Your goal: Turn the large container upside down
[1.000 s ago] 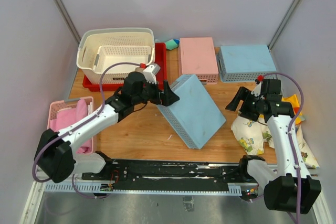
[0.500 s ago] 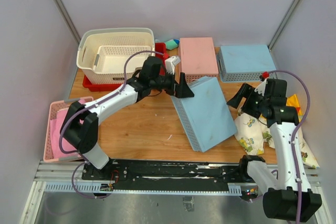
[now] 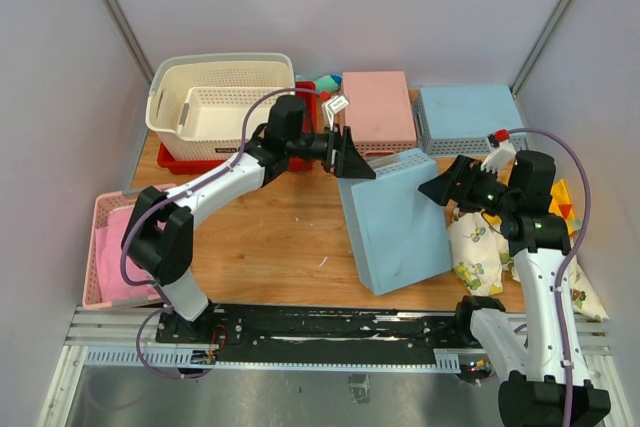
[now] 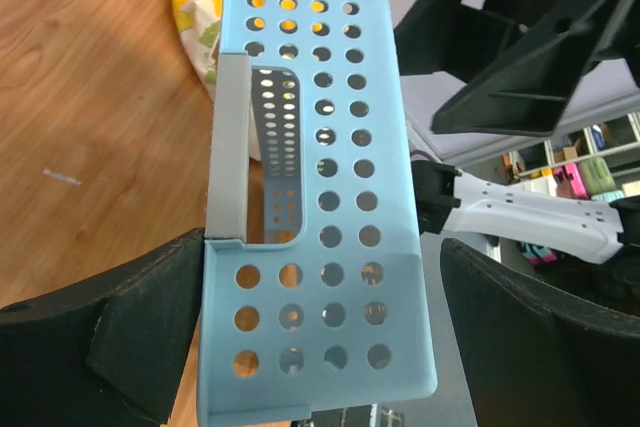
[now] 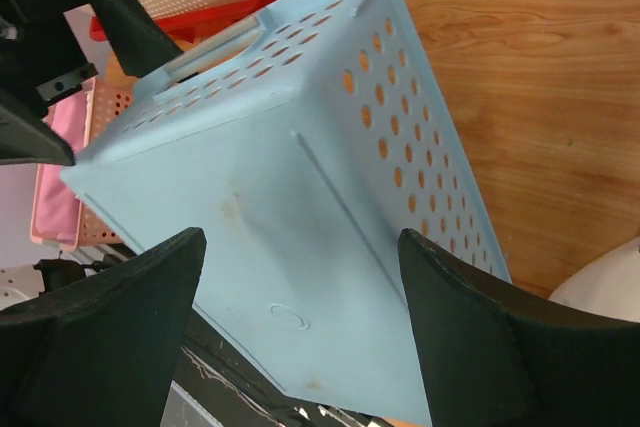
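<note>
Blue basket (image 3: 395, 232) leans base-up, nearly overturned, between left fingers (image 3: 353, 160) and right fingers (image 3: 441, 188), both wide open, empty; cream basket (image 3: 166, 97) at 11 o'clock stands upright.

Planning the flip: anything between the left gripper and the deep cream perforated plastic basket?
Nothing visible between them; a smaller white perforated basket sits inside the cream basket, and the open left gripper straddles a tilted light blue plastic basket.
</note>
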You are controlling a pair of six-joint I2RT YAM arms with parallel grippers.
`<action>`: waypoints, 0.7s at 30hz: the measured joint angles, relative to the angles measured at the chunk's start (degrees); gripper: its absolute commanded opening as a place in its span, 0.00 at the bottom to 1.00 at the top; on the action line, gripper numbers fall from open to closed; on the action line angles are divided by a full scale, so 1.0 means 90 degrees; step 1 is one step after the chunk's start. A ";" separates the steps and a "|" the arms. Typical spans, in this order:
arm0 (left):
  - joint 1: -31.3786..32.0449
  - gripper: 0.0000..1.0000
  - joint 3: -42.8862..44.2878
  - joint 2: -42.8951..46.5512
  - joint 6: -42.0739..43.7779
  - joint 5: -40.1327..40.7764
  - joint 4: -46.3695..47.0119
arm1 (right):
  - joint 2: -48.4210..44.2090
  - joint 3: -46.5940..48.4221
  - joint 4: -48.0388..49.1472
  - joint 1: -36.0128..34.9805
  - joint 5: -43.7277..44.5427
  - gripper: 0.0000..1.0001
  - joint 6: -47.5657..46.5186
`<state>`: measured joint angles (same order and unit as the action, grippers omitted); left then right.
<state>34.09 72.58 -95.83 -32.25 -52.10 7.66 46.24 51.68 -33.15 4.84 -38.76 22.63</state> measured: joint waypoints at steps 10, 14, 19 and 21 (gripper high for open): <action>0.0068 0.99 0.0656 -0.0015 0.0857 0.1967 -0.1613 | 0.0000 -0.0124 0.0131 -0.0002 -0.0063 0.80 0.0005; 0.0398 0.99 0.1185 -0.0002 0.1311 0.3084 -0.1962 | -0.0102 -0.0158 -0.0080 -0.0002 0.0345 0.80 0.0007; 0.0787 0.99 0.1120 0.0155 0.1588 0.4136 -0.2006 | -0.0284 -0.0226 -0.0313 -0.0002 0.0894 0.80 0.0005; 0.0816 0.99 0.0896 0.0355 0.1593 0.4495 -0.2013 | -0.0352 -0.0318 -0.0328 -0.0002 0.1069 0.80 0.0002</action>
<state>41.43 80.64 -92.64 -17.91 -11.64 -10.46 43.07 48.82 -36.10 4.82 -29.15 22.65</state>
